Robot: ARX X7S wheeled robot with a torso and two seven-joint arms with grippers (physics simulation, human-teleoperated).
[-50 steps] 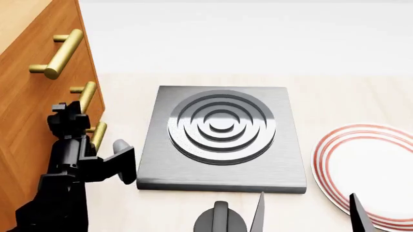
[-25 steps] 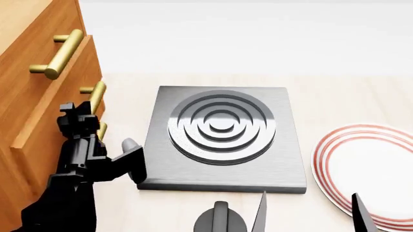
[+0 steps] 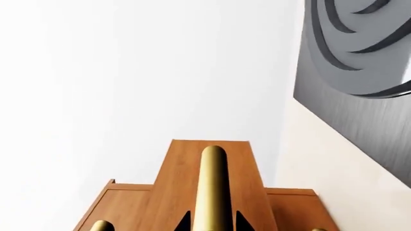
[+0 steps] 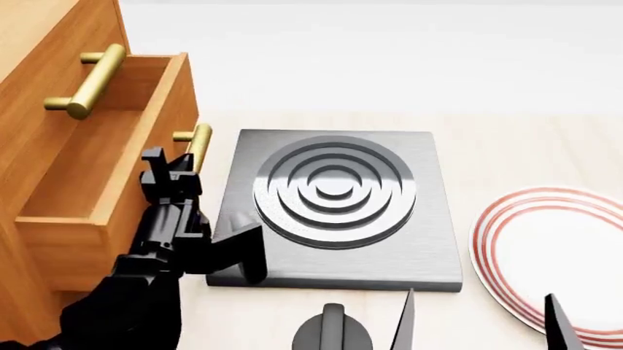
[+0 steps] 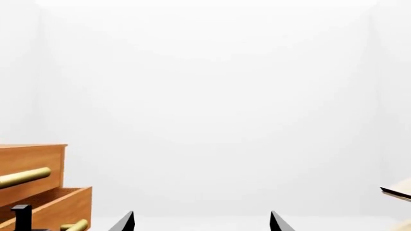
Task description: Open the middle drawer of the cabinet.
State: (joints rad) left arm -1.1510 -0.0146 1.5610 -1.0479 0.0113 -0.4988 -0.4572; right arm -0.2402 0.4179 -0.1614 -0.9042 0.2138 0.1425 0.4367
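One cabinet (image 4: 39, 109); three brass handles are counted. One middle drawer (image 4: 107, 182) is pulled out, its handle (image 4: 198, 146) clamped in the left gripper (image 4: 175, 179) jaws. Right gripper (image 5: 200, 222) jaws are held apart.

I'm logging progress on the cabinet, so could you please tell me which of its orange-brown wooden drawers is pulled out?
The middle drawer, whose brass bar handle the left hand grips. It juts out, showing its lighter inside; the drawer above sits flush.

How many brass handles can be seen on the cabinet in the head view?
2. The top handle sits on the closed top drawer; the middle drawer's handle is at the left end effector. The lowest handle is hidden below the open drawer.
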